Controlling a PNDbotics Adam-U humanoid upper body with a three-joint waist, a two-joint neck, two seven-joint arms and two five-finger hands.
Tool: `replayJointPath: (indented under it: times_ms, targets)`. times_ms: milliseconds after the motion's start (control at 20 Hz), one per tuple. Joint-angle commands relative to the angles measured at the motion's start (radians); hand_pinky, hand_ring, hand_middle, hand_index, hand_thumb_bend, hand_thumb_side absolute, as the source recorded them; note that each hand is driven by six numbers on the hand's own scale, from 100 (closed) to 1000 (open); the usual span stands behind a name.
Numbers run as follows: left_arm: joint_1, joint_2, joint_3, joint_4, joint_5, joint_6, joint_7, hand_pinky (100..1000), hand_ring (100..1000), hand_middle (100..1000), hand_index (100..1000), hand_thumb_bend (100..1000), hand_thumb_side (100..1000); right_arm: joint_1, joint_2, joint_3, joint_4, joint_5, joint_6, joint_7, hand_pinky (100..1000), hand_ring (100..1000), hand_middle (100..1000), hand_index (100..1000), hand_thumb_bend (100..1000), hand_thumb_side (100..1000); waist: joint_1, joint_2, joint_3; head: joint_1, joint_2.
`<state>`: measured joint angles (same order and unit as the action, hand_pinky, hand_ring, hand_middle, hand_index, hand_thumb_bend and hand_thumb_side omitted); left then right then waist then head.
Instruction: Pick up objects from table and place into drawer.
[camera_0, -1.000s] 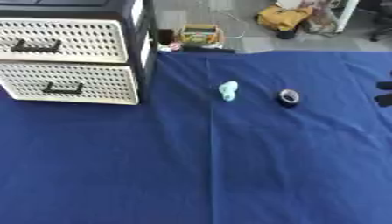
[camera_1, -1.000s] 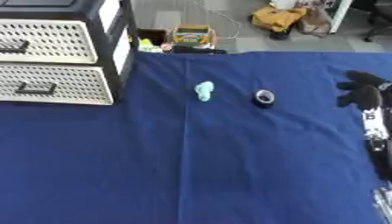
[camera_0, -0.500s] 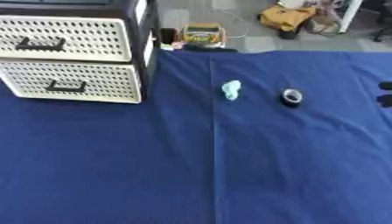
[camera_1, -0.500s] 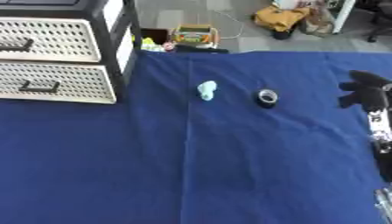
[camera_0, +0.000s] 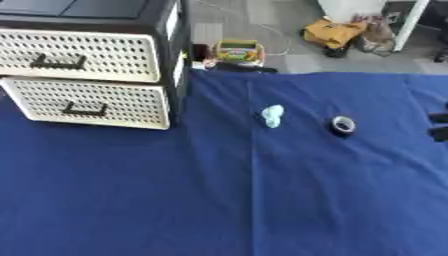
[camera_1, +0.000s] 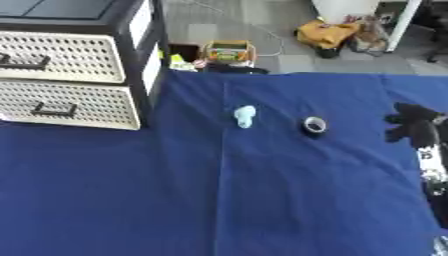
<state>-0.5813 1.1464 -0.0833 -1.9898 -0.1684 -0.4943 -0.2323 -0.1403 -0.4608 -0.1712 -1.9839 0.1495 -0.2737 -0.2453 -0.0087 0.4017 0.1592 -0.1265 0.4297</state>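
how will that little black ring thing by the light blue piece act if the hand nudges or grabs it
The black ring looks like a small roll lying flat on the blue cloth, so a nudge would probably slide it, not roll it. It seems rigid and light. The right hand might pinch it across the rim; tipped on edge, it could roll.

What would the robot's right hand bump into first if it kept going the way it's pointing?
Probably the small black ring. The right hand points left across the blue cloth, with nothing between them. The light blue thing lies further along.
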Motion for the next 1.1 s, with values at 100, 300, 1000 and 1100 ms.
replayJointPath:
  times_ms: [100, 300, 1000, 1100]
  targets:
    - [-0.045, 0.068, -0.036, -0.01, -0.003, -0.002, -0.059, 602, 395, 454, 804, 100, 538, -0.005, -0.014, 0.0, -0.016, 0.007, 0.004, -0.001, 622, 716, 425, 786, 165, 929, 0.004, -0.017, 0.006, -0.018, -0.022]
    - [-0.096, 0.064, -0.081, -0.01, -0.017, -0.005, -0.105, 596, 396, 454, 804, 100, 552, -0.008, -0.017, 0.004, -0.016, 0.005, 0.007, 0.003, 621, 714, 423, 783, 163, 928, 0.007, -0.015, 0.008, -0.022, -0.033]
    - [-0.193, 0.021, -0.128, -0.01, 0.002, 0.073, -0.227, 537, 267, 356, 881, 100, 661, -0.008, -0.013, 0.003, -0.016, 0.004, 0.016, 0.004, 621, 713, 419, 779, 161, 923, 0.014, -0.014, 0.008, -0.01, -0.042]
    - [-0.213, 0.008, -0.129, -0.01, 0.003, 0.101, -0.267, 437, 143, 286, 891, 100, 725, -0.008, -0.011, 0.002, -0.016, 0.005, 0.019, 0.004, 621, 713, 417, 776, 160, 921, 0.014, -0.013, 0.009, -0.006, -0.041]
